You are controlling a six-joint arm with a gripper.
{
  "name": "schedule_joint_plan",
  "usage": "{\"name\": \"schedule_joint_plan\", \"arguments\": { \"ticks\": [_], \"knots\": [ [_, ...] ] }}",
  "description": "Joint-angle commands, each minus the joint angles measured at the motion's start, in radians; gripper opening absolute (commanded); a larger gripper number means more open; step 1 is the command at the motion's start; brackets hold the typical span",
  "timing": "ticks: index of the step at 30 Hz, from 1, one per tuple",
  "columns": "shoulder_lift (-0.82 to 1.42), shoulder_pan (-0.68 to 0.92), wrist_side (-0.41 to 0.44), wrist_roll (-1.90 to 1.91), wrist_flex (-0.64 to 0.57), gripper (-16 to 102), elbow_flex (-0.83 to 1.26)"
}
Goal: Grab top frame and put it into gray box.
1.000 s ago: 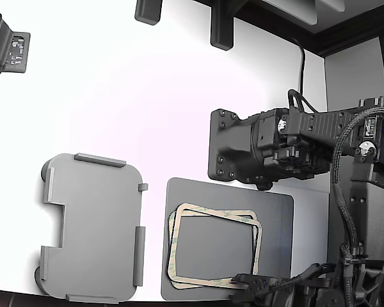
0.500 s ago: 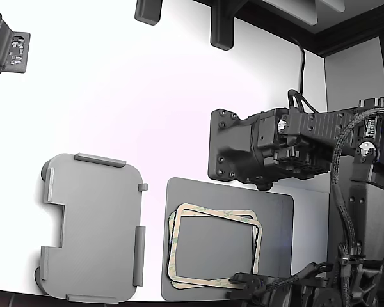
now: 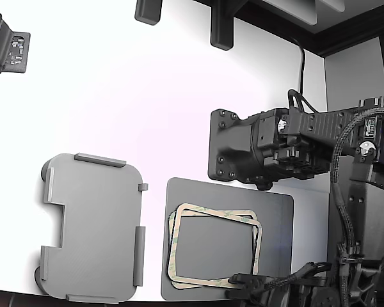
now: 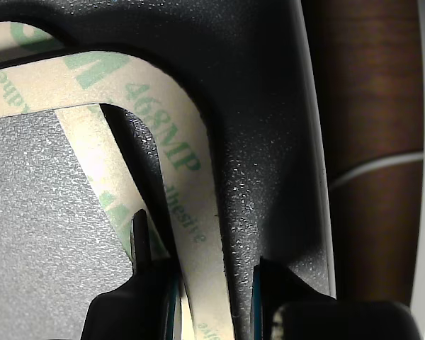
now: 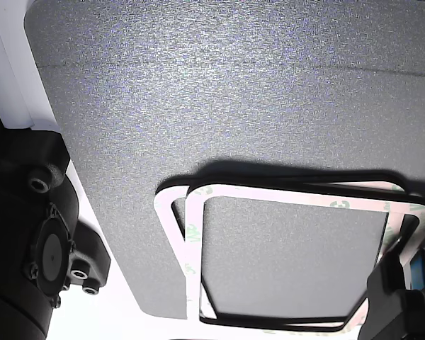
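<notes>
Gripper (image 4: 211, 297) jaws part open w/ top frame (image 4: 171, 152) strip between tips, not clamped, on dark mat (image 3: 275, 217); gray box (image 3: 93, 227) at mat's 9 o'clock.

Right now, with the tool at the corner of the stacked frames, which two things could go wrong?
1. The top frame lies skewed over a second frame; the tool, fingers either side of a strip, could lift both together.
2. The gray box sits apart from the dark mat; the thin frame might sag or slip on the way.
</notes>
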Motion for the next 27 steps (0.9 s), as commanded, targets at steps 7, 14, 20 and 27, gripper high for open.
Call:
{"name": "schedule_joint_plan", "arguments": {
  "ticks": [7,14,20,27],
  "knots": [
    [0.029,-0.009,0.000,0.063,-0.023,-7,-0.012],
    [0.041,-0.009,-0.002,0.023,0.028,-11,-0.061],
    [0.044,-0.020,0.021,-0.058,0.170,-11,-0.222],
    [0.029,-0.143,0.048,0.046,0.250,-11,-0.479]
  ]
}}
